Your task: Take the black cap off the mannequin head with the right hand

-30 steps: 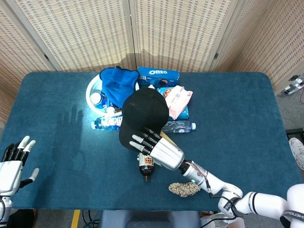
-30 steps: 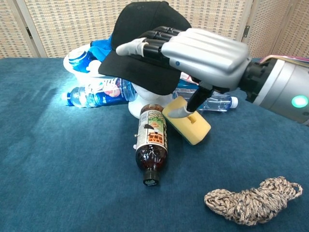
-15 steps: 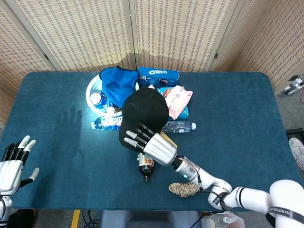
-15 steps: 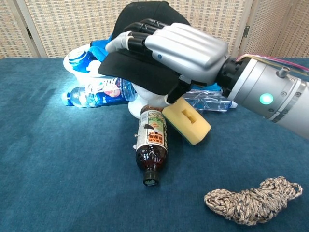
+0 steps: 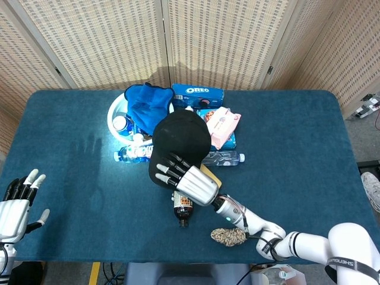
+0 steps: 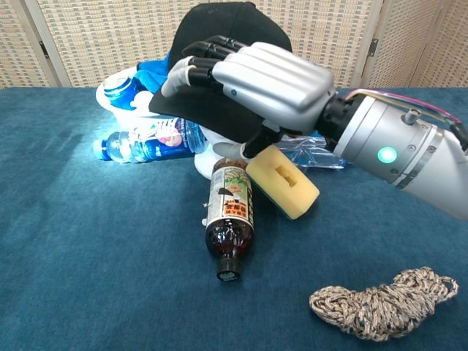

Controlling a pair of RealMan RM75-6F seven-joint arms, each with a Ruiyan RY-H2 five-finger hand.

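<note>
Closest to me, my right hand (image 6: 267, 77) rests palm down on the brim of the black cap (image 5: 181, 135), its fingers (image 6: 191, 64) draped over the brim's front edge and the thumb tucked beneath. I read this as a grip on the brim, thumb under and fingers over. The cap sits on the white mannequin head (image 6: 212, 157), of which only the pale base shows below the brim, just under my hand.

Directly below my wrist lies a yellow sponge (image 6: 283, 181), tilted on the blue tablecloth (image 5: 297, 148). Beside it, under my palm, a brown drink bottle (image 6: 229, 217) lies on its side with its dark cap pointing toward me. Nearer to me than my forearm, a bundle of speckled rope (image 6: 384, 302) sits on the cloth.

Beyond my fingertips, a clear water bottle with a blue label (image 6: 146, 140) lies flat, touching the mannequin's base. Behind my hand, another clear bottle (image 5: 224, 158) lies on its side. Farther off sit a white bowl (image 5: 114, 113) draped with a blue cloth (image 5: 145, 102), a pink packet (image 5: 224, 126), and a blue Oreo box (image 5: 198, 94).

Far off to the side, at the table's near corner, my left hand (image 5: 16, 202) hangs with fingers spread, holding nothing.
</note>
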